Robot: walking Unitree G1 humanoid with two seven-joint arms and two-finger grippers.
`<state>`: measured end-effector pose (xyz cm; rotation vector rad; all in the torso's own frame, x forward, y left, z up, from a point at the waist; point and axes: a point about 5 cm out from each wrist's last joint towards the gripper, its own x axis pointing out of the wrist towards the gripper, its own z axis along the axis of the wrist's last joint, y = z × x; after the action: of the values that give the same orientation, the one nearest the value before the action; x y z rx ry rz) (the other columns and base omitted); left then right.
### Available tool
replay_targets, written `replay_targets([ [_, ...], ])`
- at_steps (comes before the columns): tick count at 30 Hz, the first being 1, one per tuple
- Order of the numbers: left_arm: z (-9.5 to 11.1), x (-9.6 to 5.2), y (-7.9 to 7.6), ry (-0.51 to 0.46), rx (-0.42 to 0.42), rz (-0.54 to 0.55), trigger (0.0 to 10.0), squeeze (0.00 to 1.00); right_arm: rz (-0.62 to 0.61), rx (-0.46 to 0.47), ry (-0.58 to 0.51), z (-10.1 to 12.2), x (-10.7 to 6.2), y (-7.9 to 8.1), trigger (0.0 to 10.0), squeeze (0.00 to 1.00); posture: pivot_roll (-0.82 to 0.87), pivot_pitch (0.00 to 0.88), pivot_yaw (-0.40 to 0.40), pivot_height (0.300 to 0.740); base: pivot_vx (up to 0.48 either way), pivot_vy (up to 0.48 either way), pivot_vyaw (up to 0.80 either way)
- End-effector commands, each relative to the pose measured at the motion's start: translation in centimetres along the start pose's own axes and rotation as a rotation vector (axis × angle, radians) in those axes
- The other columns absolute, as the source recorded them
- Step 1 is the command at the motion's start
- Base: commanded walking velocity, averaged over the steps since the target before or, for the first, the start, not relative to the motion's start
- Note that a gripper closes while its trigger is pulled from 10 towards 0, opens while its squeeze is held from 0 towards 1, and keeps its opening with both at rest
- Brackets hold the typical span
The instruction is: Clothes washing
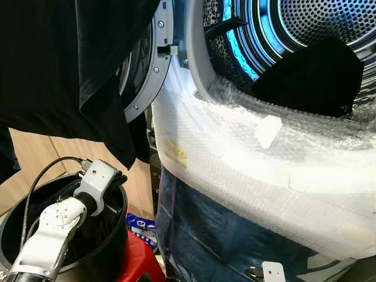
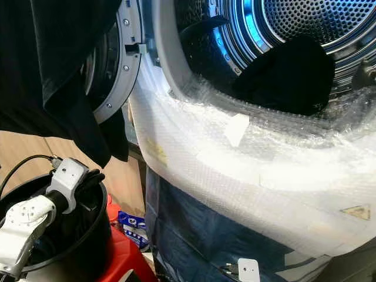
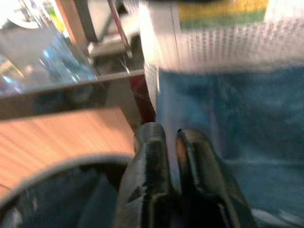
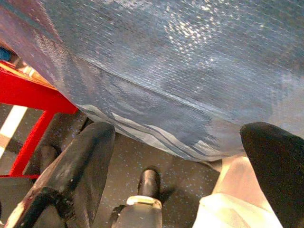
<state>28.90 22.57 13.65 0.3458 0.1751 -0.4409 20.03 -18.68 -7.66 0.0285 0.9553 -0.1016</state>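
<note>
- A dark garment [image 1: 76,64] hangs across the upper left, draped in front of the open washer door [image 1: 144,64]; what holds it up I cannot tell
- Below it the left gripper [image 1: 114,185] reaches down into a black bucket [image 1: 111,247]; in its wrist view the two fingers [image 3: 149,171] lie pressed together with nothing between them
- The bucket sits beside a red stool [image 1: 138,258], against a wooden panel [image 1: 35,155]
- The washer's front is wrapped in bubble wrap [image 1: 235,158], white over the door rim and blue lower down — a slick, yielding face that gives no firm brace
- Inside the blue-lit drum [image 1: 282,29] lies a second dark cloth [image 1: 311,76], bunched at the lower lip of the opening
- The right gripper [image 4: 180,156] hangs low beside the washer's wrapped front, over a speckled floor [image 4: 190,180], its fingers spread wide apart and empty
- The cloth should be light, soft and limp, so it will sag and trail; best pinched at a thick fold or bunched edge rather than a single layer, and lifted high enough to clear the rim
- Space is tight — bucket, stool and washer stand close together, and the hanging garment blocks part of the head view
</note>
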Motion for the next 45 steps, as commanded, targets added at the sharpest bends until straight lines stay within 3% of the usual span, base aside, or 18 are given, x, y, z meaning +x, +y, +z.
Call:
replay_targets([
  [1, 0.1, -0.6, 0.7, 0.005, -0.005, -0.004, 10.0, 1.00, -0.002, 0.009, -0.007, 0.4, 0.0, 0.0, 10.0, 0.00, 0.02, 0.000, -0.017, 0.740, 0.000, 0.000, 0.00],
  [9, -1.0, -1.3, 3.1, 0.062, -0.032, 0.041, 10.0, 1.00, -0.004, 0.027, -0.005, 0.2, 0.0, 0.1, 10.0, 0.00, 0.02, 0.000, -0.003, 0.740, 0.000, 0.000, 0.00],
  [23, -1.1, -0.2, 3.7, 0.049, -0.065, 0.041, 10.0, 1.00, -0.012, 0.031, -0.007, 0.2, 0.0, -0.1, 10.0, 0.00, 0.02, 0.004, -0.003, 0.740, 0.000, 0.000, 0.00],
  [42, -4.4, -0.7, 5.0, 0.137, -0.123, 0.150, 10.0, 1.00, -0.009, 0.031, -0.009, 0.3, 0.0, 0.1, 10.0, 0.00, 0.01, 0.003, -0.001, 0.740, 0.000, 0.000, 0.00],
  [45, -5.2, -0.9, 5.1, 0.191, -0.099, 0.191, 10.0, 1.00, -0.008, 0.029, -0.007, 0.3, 0.0, 0.1, 10.0, 0.00, 0.01, 0.003, -0.001, 0.740, 0.000, 0.000, 0.00],
])
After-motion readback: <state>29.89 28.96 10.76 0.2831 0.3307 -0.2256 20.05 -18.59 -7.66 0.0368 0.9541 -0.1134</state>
